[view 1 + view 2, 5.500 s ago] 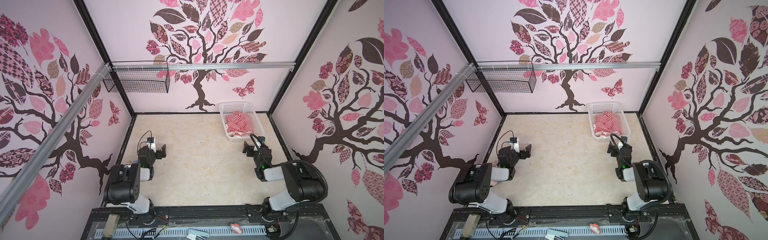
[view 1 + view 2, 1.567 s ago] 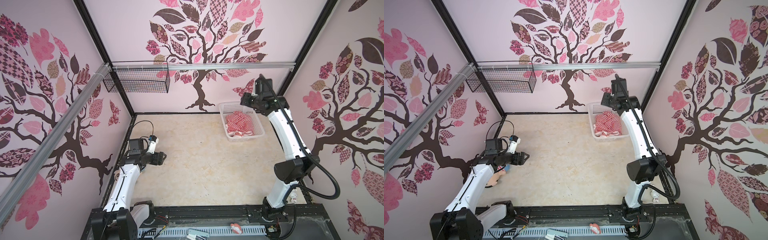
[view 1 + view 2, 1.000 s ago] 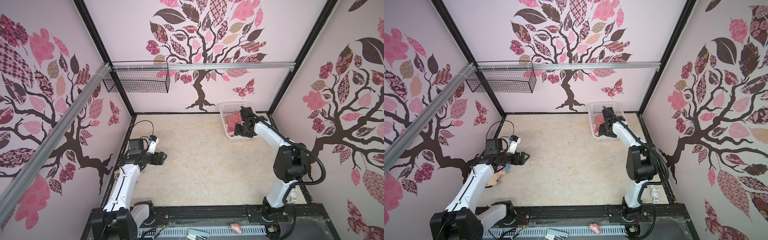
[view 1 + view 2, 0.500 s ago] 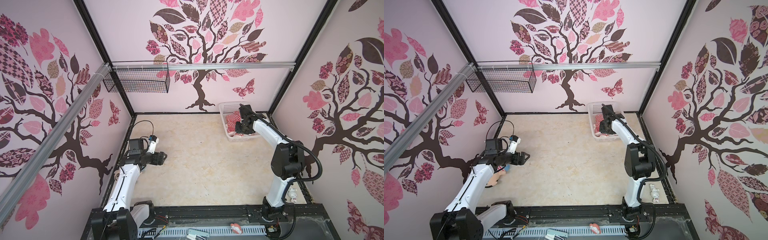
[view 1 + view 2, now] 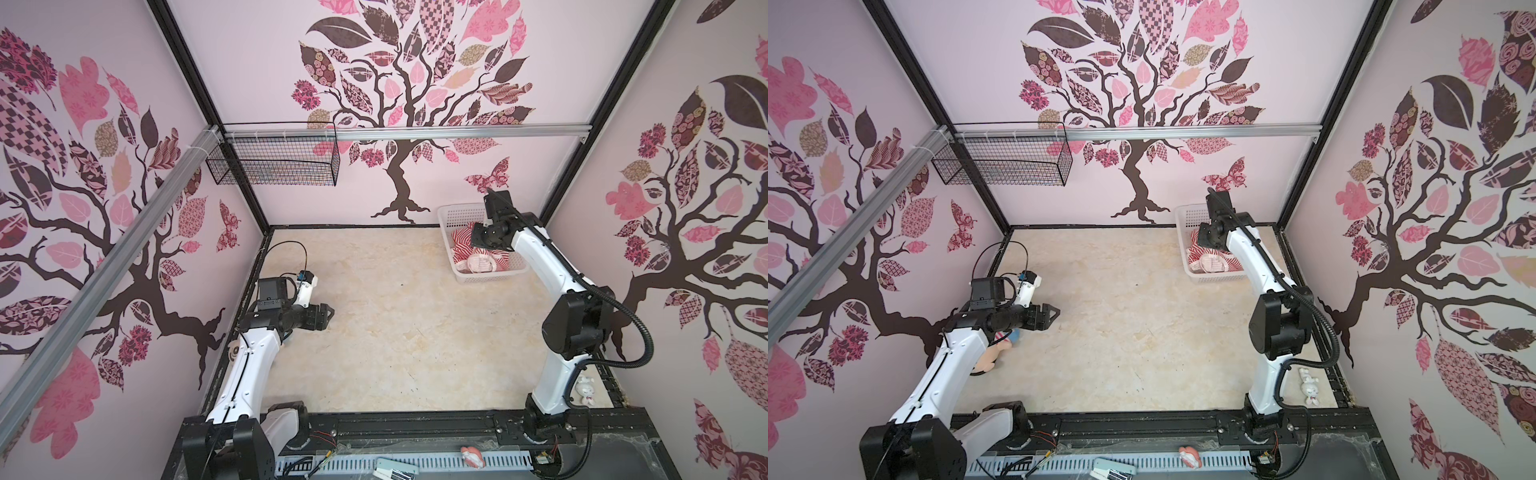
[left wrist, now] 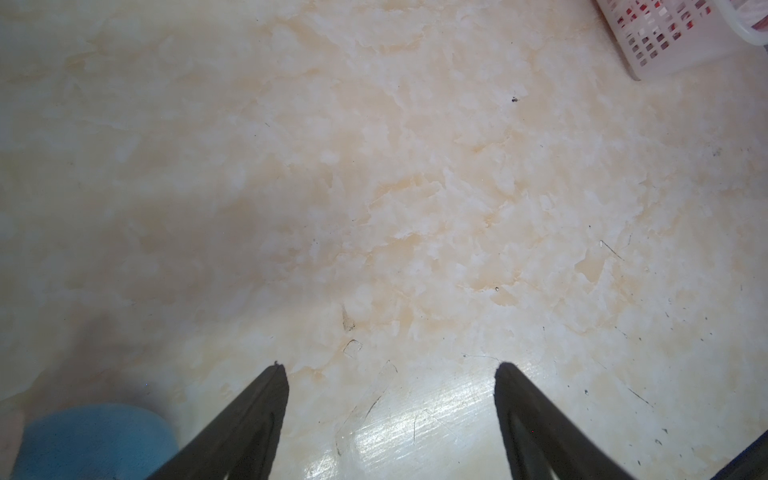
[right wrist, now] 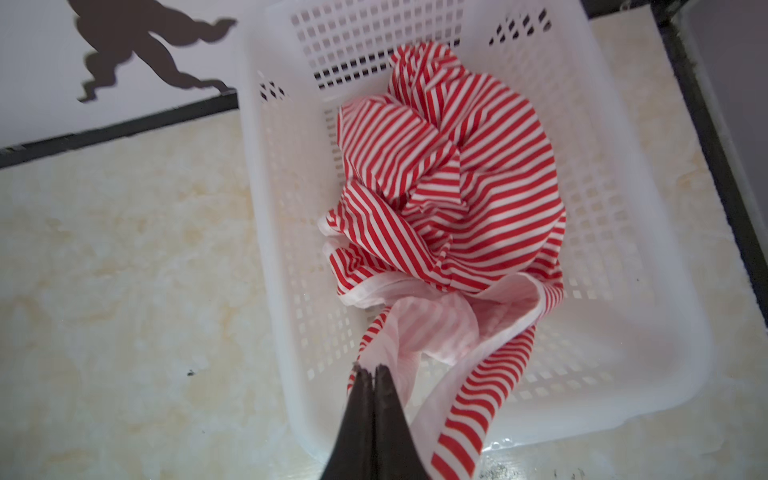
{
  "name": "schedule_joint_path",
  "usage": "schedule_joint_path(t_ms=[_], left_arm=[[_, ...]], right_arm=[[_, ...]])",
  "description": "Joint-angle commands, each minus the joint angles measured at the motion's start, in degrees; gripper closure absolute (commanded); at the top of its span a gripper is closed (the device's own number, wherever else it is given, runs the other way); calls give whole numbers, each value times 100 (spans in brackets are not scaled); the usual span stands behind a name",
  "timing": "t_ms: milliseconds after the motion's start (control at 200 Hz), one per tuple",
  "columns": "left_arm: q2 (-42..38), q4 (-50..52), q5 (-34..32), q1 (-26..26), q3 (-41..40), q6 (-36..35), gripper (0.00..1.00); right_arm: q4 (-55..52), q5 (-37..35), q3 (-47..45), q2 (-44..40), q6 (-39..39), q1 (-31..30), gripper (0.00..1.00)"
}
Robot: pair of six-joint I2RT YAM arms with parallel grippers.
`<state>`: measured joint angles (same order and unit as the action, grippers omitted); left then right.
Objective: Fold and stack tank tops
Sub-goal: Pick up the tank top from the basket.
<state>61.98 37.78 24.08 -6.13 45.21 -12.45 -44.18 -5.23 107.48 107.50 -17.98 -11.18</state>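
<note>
Top views, beige marbled tabletop (image 5: pixel 395 332), pink tree-decal walls (image 5: pixel 257 62)

tank tops (image 7: pixel 490 199): red-and-white stripes, white trim
basket (image 7: pixel 648 316): white
table (image 6: pixel 374 187): mottled cream
walls (image 5: pixel 311 203): pale pink, brown-and-pink tree pattern

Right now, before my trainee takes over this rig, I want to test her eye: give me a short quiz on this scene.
1. True or false: the left tool is shut.
2. How are the tops lying? A) folded in a stack B) crumpled in the basket C) hanging from the left tool
3. Fill in: the right tool is shut on an edge of the ____.
Key: 1 false, it is open; 2 B; 3 tops.
</note>
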Motion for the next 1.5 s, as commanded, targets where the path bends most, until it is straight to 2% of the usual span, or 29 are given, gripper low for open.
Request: schedule_joint_path(t_ms=[0,70,145,235,310,375,505,635,781,891,1066,1251,1396,1496], left_arm=[[-89,-34,18,-11,126,-17,18],[-89,-34,5,-13,146,-29,18],[-94,-21,17,-16,160,-24,18],[-89,-25,37,-19,163,-29,18],[-72,-42,30,-19,162,-28,17],[-55,-53,42,-20,164,-25,17],[-63,-118,20,-20,143,-1,17],[-98,-247,-45,-24,95,70,17],[-56,-333,15,-21,88,140,16],[-38,-333,42,-20,117,166,16],[-85,-285,0,-20,149,133,16],[-122,-219,-55,-20,251,100,15],[-172,-193,-46,-20,239,97,15],[-220,-218,-70,-31,213,117,15]], right_arm=[[52,141,904,-599,-259,-16,100],[-203,123,1652,-484,-341,-3,100],[-670,166,2882,-164,-406,-5,100],[-986,730,4317,225,-539,-3,100],[-770,1306,4934,243,-711,-7,100],[-178,1806,4736,-75,-867,-7,100],[1119,2883,3653,-889,-1206,-7,100],[1423,3919,3493,-1074,-1390,-61,100],[1969,4518,3158,-1254,-1440,-350,100],[1965,4748,3096,-1106,-1545,-582,100],[1435,4333,2950,-847,-901,-1431,100],[1199,3985,3921,-639,-70,-2303,100],[1788,4044,4108,-1002,-279,-2351,100],[1975,4338,4136,-1308,-575,-2362,100]])
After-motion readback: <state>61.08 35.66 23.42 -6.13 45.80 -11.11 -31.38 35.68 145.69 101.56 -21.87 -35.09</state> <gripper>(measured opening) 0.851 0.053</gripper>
